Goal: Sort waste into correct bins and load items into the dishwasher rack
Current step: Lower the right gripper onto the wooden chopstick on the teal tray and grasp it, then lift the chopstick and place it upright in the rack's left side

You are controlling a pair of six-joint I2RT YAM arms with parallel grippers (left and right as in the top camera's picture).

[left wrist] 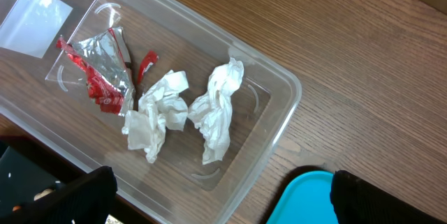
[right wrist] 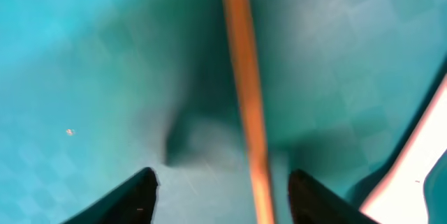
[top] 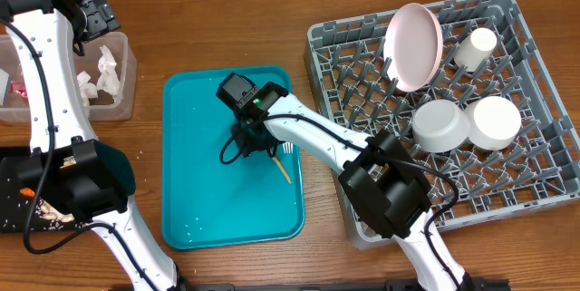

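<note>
My right gripper point(top: 246, 140) hangs low over the teal tray point(top: 195, 209), open. In the right wrist view point(right wrist: 220, 189) a thin wooden stick point(right wrist: 244, 84) lies between its fingers, nearer the right one, not gripped. The wooden stick and a white fork point(top: 288, 148) lie on the tray; the fork's edge shows in the right wrist view point(right wrist: 412, 161). My left gripper point(top: 91, 14) is open and empty point(left wrist: 223, 206) above the clear tub point(left wrist: 279, 123), which holds the foil wrapper point(left wrist: 101, 67) and two napkins point(left wrist: 220, 109). The plate point(top: 414, 44), cup point(top: 475, 48) and two bowls point(top: 440, 124) stand in the rack point(top: 535, 173).
The black tray point(top: 11, 175) lies at the lower left with scraps on it, partly hidden by my left arm. A few crumbs point(top: 192, 227) sit near the teal tray's front edge. A corner of the teal tray point(left wrist: 307, 196) shows beside the tub.
</note>
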